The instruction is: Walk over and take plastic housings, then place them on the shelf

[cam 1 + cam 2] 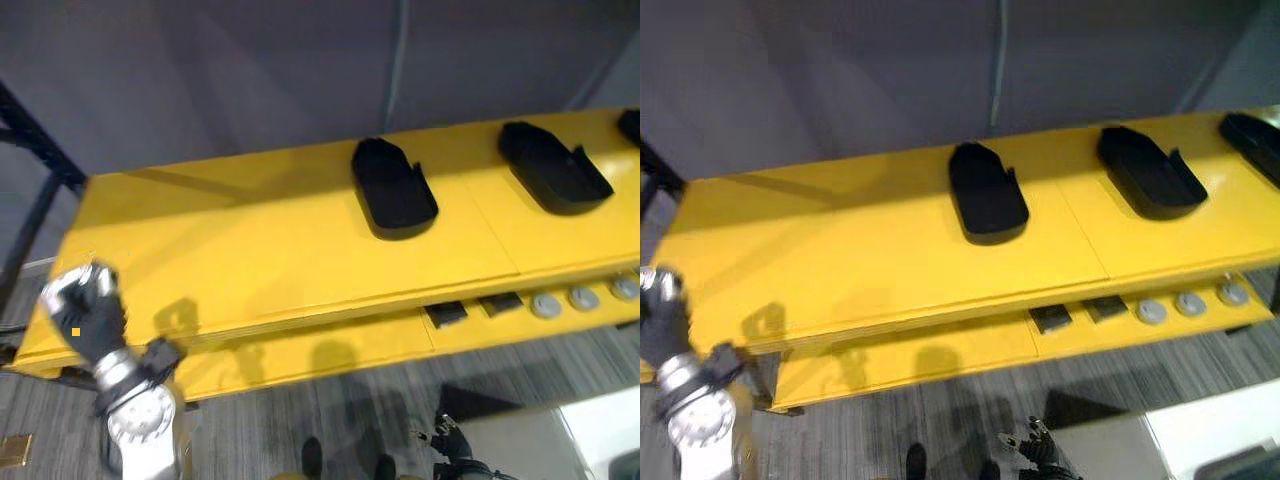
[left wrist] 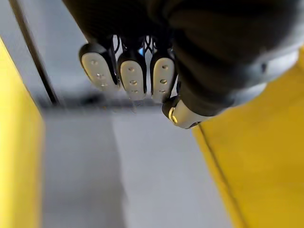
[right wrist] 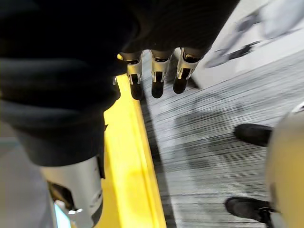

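While the left hand (image 1: pixel 85 318) hangs at the left front corner of the yellow tabletop (image 1: pixel 250 240), we see its fingers (image 2: pixel 133 78) curled inward. Their pads are turned back toward the wrist and the thumb (image 2: pixel 180 113) is tucked just beside them, so the hand is clenched on nothing. We find the right hand (image 3: pixel 153 71) low beside the yellow front edge, above the grey carpet floor (image 3: pixel 204 142). Its dark-tipped fingers (image 3: pixel 182 76) point straight down, released and empty. All three black housings lie on the tabletop, well apart from both hands. The leftmost housing (image 1: pixel 393 190) sits near the centre of the tabletop. The second housing (image 1: pixel 553 165) lies to its right, well apart from it, across a seam in the yellow surface. The third housing (image 1: pixel 1255 140) lies further right still and is cut off by the edge of the view. The two we see whole are shallow dark shells with a raised rim, narrower toward the back and slanted a little to the right at the front. Below the front edge runs a lower yellow ledge (image 1: pixel 330 350). On its right part we see two dark blocks (image 1: pixel 447 314) side by side. Next to them is a row of three grey discs (image 1: pixel 583 297). A grey wall (image 1: pixel 250 70) stands behind the tabletop, and a black frame post (image 1: pixel 40 200) stands beside its left end.
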